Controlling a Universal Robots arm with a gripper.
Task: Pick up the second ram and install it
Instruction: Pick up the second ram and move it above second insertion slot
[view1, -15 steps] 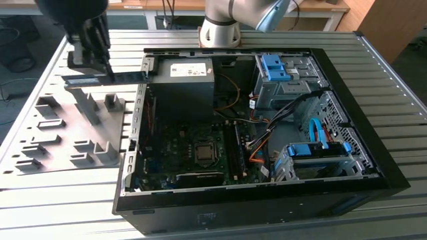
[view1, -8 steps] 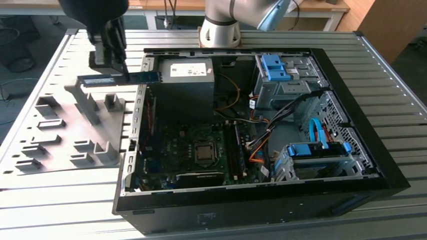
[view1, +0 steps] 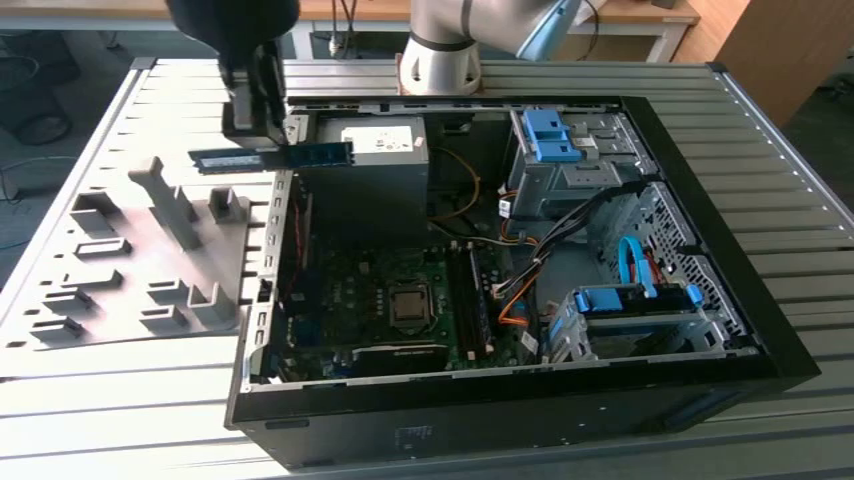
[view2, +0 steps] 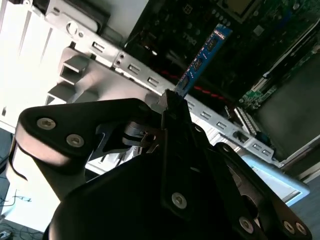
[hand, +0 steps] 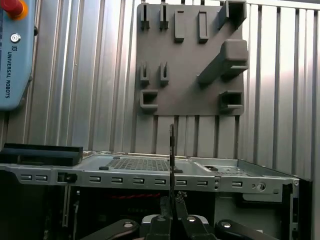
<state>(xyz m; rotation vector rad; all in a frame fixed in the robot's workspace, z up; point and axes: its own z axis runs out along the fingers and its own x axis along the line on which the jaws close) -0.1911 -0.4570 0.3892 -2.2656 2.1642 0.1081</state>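
Observation:
My gripper hangs over the far left corner of the open computer case in the exterior view, shut on the second ram. The stick is dark blue-green with black chips and is held level, one end over the case's side wall and the other over the grey tray side. It appears in both wrist views, as a blue strip sticking out past the fingers, and edge-on as a thin upright line above the case's metal edge. The black slot rails lie on the motherboard, well below the stick.
The grey moulded tray lies on the slatted table at the exterior view's left of the case. Inside the case are a power supply, blue drive caddies, and orange and black cables. The arm's base stands behind. A pendant rests on the table.

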